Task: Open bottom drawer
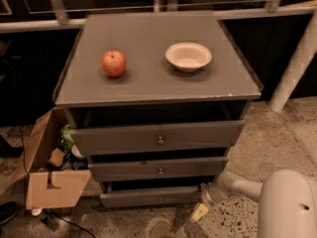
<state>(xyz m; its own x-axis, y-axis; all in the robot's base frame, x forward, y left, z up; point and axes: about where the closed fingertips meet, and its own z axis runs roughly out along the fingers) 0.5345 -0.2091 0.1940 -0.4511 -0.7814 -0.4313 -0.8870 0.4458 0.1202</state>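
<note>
Low by the floor at right, the gripper (200, 211) sits just beside the right end of the bottom drawer (143, 197); it's wide open. Drawer is lowest of three in the grey chest (148, 86), brass knob (160, 200) at centre, dark gap above its front. Apple (114, 63) & bowl (188, 56) rest apart on top, cardboard box (49, 185) at left.
</note>
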